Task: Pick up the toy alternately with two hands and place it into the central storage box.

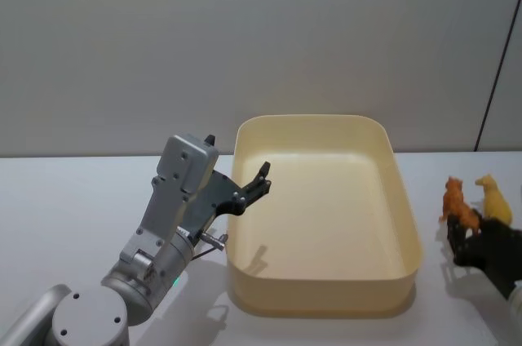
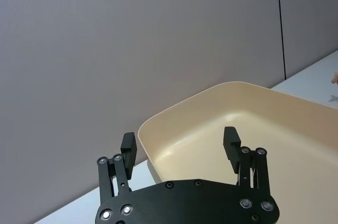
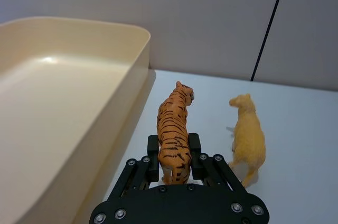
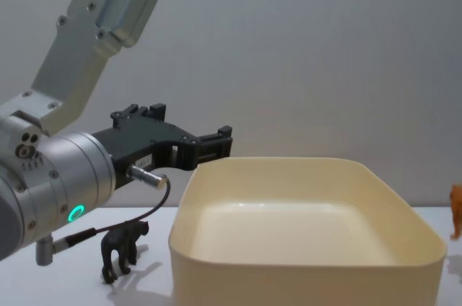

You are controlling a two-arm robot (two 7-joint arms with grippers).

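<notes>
On the left, the left arm reaches forward from the near corner of the white worktop (image 1: 65, 199), a green light (image 4: 76, 213) glowing on its silver wrist. The left tool (image 1: 259, 179) hangs in the air over the left rim of the box, above the level of the rim in the chest view (image 4: 220, 140). It is released: the left wrist view (image 2: 179, 145) shows its two black fingers (image 2: 128, 147) spread wide with nothing between them. Below this arm, a small black animal (image 4: 124, 248) stands upright on the worktop just beside the left wall of the box.

In the middle sits the box (image 1: 408, 207), a large cream-yellow tub with rounded corners and smooth walls (image 4: 289, 277). Its inside is bare in the head view and in both wrist views (image 2: 158, 123) (image 3: 142, 49).

To the right of the box, apart from its wall, stands an orange tiger (image 1: 457, 203) with black stripes (image 3: 173, 129), its head pointing away from the robot; the chest view catches part of it at the right edge (image 4: 456, 208). The right tool (image 1: 465, 232) comes in low from the near right and is grasping the tiger: in the right wrist view (image 3: 174, 155) its fingers press against the hindquarters from either side. Whether the tiger's feet are on the worktop cannot be told. Just beside the tiger, on its right, a yellow animal (image 1: 493, 199) stands upright on the worktop (image 3: 248, 137), close to the right tool but outside its grip.
</notes>
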